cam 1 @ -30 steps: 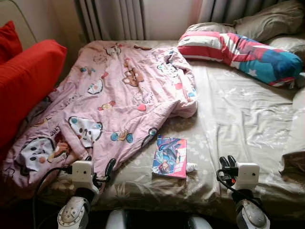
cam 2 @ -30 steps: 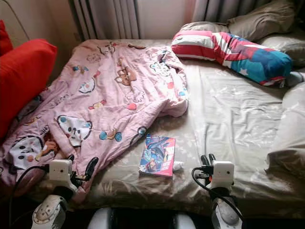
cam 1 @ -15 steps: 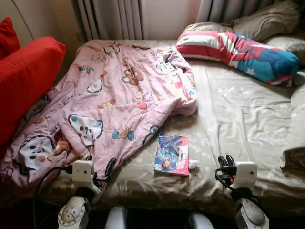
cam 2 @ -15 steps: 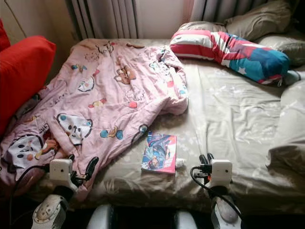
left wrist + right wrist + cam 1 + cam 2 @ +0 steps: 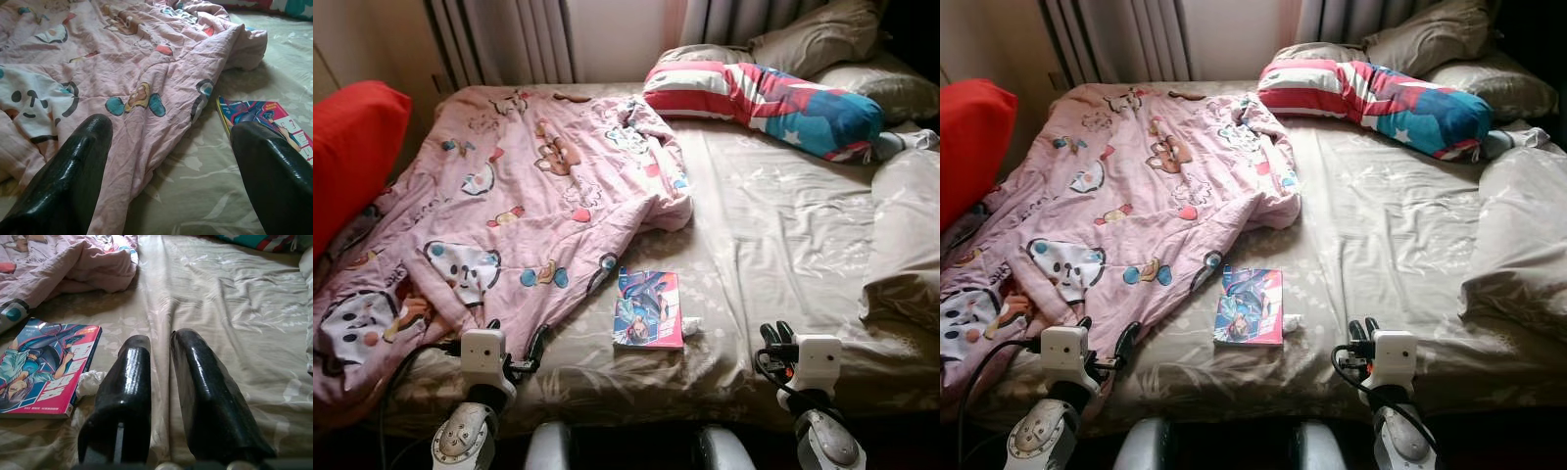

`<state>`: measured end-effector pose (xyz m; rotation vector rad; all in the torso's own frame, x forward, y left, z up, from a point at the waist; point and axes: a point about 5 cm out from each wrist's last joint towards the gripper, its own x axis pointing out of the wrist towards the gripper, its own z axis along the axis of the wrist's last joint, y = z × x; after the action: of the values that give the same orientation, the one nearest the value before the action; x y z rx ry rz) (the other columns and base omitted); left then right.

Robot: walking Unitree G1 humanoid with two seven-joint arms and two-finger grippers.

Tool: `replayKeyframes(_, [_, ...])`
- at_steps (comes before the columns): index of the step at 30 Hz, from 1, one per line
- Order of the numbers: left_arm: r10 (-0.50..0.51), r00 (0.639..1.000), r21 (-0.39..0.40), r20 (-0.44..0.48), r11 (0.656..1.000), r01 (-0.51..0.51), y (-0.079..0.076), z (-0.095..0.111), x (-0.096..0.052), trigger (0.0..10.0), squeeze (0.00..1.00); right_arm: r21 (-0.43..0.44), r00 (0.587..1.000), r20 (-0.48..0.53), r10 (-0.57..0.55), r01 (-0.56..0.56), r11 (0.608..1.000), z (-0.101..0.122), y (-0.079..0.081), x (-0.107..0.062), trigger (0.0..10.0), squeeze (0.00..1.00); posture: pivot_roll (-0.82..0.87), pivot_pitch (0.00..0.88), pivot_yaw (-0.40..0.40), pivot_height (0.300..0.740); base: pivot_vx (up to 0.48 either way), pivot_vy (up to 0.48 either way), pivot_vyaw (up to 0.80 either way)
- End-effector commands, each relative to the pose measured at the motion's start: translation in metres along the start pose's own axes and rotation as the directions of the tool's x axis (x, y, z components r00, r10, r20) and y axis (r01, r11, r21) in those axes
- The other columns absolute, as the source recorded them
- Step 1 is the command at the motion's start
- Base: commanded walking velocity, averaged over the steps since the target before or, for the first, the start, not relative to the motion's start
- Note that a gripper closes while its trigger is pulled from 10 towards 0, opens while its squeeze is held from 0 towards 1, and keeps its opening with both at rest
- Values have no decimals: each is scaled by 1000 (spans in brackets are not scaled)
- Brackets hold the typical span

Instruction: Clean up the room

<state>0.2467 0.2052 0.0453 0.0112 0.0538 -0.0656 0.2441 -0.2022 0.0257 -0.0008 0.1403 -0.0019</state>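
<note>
A colourful book lies flat on the beige bed sheet, near the front edge. A small crumpled white tissue rests against its right side. A rumpled pink cartoon quilt covers the bed's left half. My left gripper is open and empty, low over the quilt's near corner, left of the book. My right gripper is partly closed with nothing between its fingers, hovering over the sheet to the right of the book and the tissue.
A striped red, white and blue pillow lies at the head of the bed, with beige pillows behind it. A folded beige cover sits along the right edge. A red cushion stands at the left. Curtains hang behind.
The camera has swung to the right, so the bed and cushion sit further left in the picture. Both arms hold the same pose; nothing on the bed moved.
</note>
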Motion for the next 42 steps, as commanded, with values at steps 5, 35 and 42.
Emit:
replayKeyframes(5, [11,1000,-1,10,1000,-11,1,3,-1,10000,0,5,1000,-18,-1,1,1000,-2,1,1,10000,0,-69,92,16,611,0,0,0])
replayKeyframes(35, [8,1000,2,12,1000,-8,-1,6,0,10000,0,-14,996,-3,87,-87,996,0,12,0,10000,0,-59,95,13,583,0,0,133])
replayKeyframes(42, [3,1000,5,13,1000,-3,-1,7,2,10000,0,4,997,-2,80,-80,997,0,12,1,10000,0,-60,93,16,583,0,0,177])
